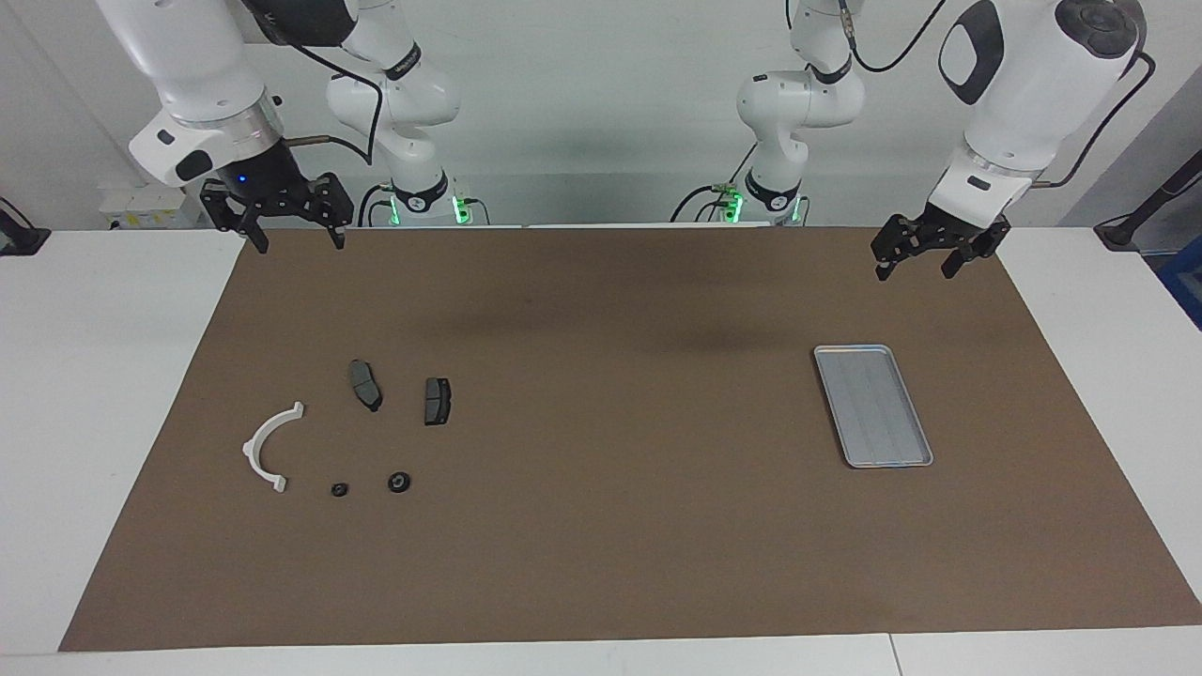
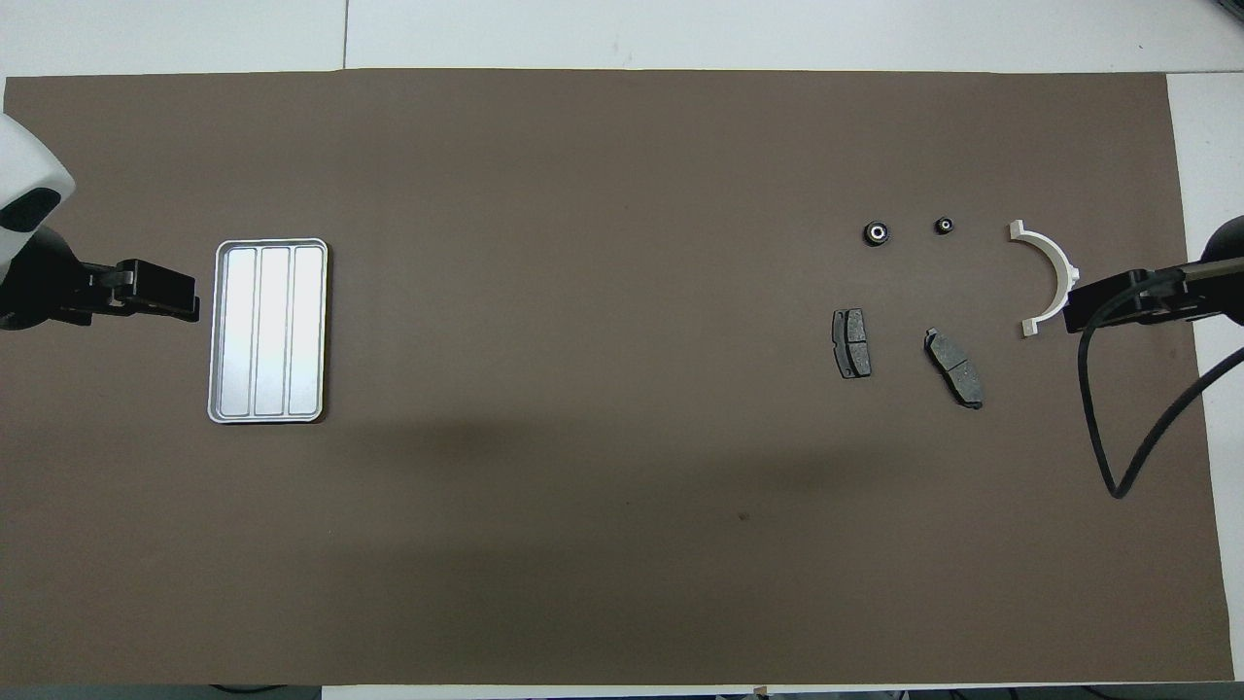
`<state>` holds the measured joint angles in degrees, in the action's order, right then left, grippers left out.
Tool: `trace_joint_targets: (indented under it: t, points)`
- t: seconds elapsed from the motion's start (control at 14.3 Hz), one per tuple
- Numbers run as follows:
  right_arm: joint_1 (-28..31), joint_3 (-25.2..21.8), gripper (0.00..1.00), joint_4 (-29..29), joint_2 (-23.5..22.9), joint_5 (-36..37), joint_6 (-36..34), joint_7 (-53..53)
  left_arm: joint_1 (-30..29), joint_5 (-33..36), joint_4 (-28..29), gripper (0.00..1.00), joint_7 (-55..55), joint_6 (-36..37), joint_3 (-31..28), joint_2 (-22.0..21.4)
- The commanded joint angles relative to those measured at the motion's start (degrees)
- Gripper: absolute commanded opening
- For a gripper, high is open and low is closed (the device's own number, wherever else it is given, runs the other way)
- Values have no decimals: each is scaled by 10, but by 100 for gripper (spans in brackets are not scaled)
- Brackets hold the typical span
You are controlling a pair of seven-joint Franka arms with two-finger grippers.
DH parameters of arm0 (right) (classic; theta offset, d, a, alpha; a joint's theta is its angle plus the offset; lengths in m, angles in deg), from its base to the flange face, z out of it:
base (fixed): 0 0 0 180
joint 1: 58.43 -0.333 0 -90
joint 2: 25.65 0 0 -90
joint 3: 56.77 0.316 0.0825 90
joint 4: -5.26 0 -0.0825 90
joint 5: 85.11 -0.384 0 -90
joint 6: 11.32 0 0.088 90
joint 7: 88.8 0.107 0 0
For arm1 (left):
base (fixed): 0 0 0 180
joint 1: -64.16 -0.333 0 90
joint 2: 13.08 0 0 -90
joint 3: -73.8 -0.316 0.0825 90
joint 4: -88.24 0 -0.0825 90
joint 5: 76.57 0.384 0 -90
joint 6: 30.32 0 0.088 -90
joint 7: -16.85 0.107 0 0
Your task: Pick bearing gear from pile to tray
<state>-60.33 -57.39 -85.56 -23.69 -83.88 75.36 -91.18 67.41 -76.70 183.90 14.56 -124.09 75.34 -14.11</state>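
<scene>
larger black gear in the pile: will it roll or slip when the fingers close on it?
The larger gear lies flat, bore up, so it probably won't roll unless tipped on edge. It is small and low on the brown mat, so open fingers may push it sideways. It looks rigid, unlikely to deform.

Shiny metal tray (image 1: pixel 872 405), matt mat (image 1: pixel 601 526)

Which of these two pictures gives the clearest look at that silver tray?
The overhead view: the tray is seen almost straight down, so its raised rim, rounded corners and three long panels show squarely. The facing view shows the same tray smaller and slanted, its panels only faint. Nothing lies in it in either view.
</scene>
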Motion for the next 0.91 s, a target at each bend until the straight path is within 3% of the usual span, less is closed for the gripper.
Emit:
trace_joint_targets:
  t: [0.0,0.84]
  points:
    - [6,3,100,-12,12,-7,6,5,-1,-1,4,100,-6,4,0,-10]
    - [0,4,100,-9,38,-10,6,6,-1,-1,4,100,-5,4,0,-10]
